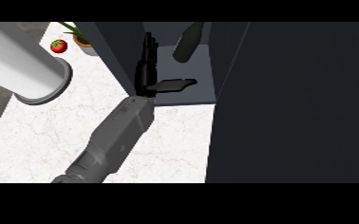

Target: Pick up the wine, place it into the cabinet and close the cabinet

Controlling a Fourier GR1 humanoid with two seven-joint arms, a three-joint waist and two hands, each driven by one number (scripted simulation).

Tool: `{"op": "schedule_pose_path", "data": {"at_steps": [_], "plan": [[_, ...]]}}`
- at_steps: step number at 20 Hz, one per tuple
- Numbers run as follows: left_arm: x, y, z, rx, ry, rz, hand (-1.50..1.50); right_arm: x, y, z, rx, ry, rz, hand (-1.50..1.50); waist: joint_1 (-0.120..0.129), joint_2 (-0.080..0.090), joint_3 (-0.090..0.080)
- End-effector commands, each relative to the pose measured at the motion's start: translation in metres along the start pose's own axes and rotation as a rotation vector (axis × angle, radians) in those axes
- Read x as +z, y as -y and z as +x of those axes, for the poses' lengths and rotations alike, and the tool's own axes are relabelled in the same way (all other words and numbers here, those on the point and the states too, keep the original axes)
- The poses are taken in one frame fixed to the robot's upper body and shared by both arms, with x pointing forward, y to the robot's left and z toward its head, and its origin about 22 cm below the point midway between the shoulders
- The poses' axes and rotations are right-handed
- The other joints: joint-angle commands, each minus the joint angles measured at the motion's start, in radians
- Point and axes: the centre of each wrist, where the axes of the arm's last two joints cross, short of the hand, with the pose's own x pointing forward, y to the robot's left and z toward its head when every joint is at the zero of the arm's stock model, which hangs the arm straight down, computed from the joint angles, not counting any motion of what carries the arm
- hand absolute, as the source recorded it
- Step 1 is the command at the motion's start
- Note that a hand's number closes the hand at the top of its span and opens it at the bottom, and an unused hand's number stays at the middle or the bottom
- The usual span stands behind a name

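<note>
1. White marbled counter (175, 137) is running across the near and left ground, with a dark cabinet (196, 94) standing on it at centre.
2. Grey left forearm (116, 137) is coming in from the lower left edge and angling up toward the cabinet's opening.
3. A large dark door panel (288, 104) is standing open on the right and is taking up that whole side of the view.
4. The left hand (146, 71) is lying over the cabinet's grey floor, just beside the dark left panel (116, 47). Its fingers (150, 45) are stretching straight and together toward the back, the thumb (175, 84) is sticking out to the right, and it is holding nothing.
5. The wine (188, 43), a dark green bottle, is sitting inside the cabinet toward the back, right of the fingertips and apart from them, neck pointing to the upper right. Whether it is upright or leaning cannot be told.
6. A white cylinder (32, 71) is standing at the left edge.
7. A red tomato (59, 46) and a potted plant (79, 37) are sitting at the far left, just beside each other.
8. The right hand is not showing.
</note>
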Motion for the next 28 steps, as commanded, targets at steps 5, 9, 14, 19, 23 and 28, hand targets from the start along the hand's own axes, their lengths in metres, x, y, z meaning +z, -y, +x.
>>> {"op": "schedule_pose_path", "data": {"at_steps": [5,9,14,19,23,28], "plan": [[0.070,0.044,0.012,-0.003,0.013,-0.044,-1.50,0.009,-0.009,0.004,-0.010,0.016,-0.036,-1.50,0.036,-0.003,0.000],[0.105,0.049,0.021,0.026,0.007,-0.065,-1.50,0.023,0.006,0.022,0.012,0.024,-0.053,-1.50,0.051,-0.005,0.001],[0.125,0.042,0.056,0.095,0.036,-0.052,-1.50,0.015,0.002,0.019,0.014,0.017,-0.063,-1.50,0.057,-0.004,0.000],[0.153,0.026,0.068,0.053,0.033,-0.015,-1.50,0.021,0.016,0.008,0.009,0.028,-0.054,-1.50,0.049,0.000,0.001],[0.183,0.015,0.093,0.071,0.024,0.007,-1.50,0.005,0.021,0.005,0.007,0.009,-0.058,-1.50,0.057,0.000,0.001],[0.181,-0.019,0.098,0.121,0.053,-0.016,-1.50,0.028,0.018,0.012,0.002,0.019,-0.010,-1.50,0.047,0.001,0.000]]}}
